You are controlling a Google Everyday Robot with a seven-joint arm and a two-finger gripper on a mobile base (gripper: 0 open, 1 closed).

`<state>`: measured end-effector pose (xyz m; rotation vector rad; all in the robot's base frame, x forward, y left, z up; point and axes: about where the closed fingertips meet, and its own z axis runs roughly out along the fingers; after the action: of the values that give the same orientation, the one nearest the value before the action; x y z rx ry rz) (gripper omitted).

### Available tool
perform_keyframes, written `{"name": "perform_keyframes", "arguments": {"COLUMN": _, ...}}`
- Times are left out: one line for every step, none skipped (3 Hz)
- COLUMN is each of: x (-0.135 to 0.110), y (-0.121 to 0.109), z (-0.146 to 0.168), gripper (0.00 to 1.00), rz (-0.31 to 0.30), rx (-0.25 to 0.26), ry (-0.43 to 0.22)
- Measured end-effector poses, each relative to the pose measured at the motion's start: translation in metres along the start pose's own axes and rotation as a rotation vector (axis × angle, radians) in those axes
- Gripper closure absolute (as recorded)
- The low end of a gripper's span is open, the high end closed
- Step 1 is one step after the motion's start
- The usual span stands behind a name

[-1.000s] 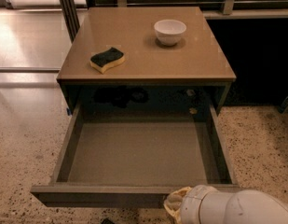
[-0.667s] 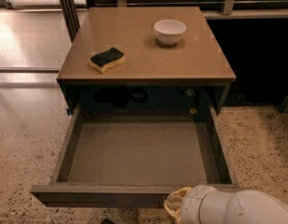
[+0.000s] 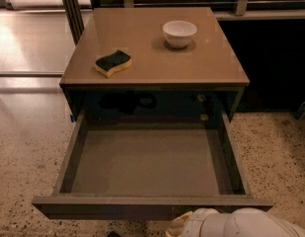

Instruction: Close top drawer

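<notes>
The drawer (image 3: 117, 206) was found fully extended below the tabletop (image 3: 157, 58). The hand (image 3: 179, 226) was positioned just outside the drawer front, presumably for pushing; its state could not be determined.

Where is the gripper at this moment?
The gripper is at the bottom edge of the camera view, right of centre, just in front of the front panel of the open top drawer.
</notes>
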<state>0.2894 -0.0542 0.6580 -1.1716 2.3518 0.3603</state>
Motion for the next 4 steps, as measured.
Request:
{"name": "perform_keyframes", "arguments": {"x": 0.013, "y": 0.006, "z": 0.02, "gripper": 1.0, "rz": -0.011, "rx": 0.01, "ry": 0.045}}
{"name": "perform_keyframes", "arguments": {"x": 0.023, "y": -0.019, "z": 0.024, "gripper": 1.0, "rz": -0.064, "rx": 0.155, "ry": 0.047}}
{"name": "perform_keyframes", "arguments": {"x": 0.03, "y": -0.054, "z": -0.009, "gripper": 1.0, "rz": -0.046, "rx": 0.35, "ry": -0.01}}
{"name": "perform_keyframes", "arguments": {"x": 0.041, "y": -0.078, "z": -0.049, "gripper": 1.0, "rz": 0.025, "rx": 0.506, "ry": -0.055}}
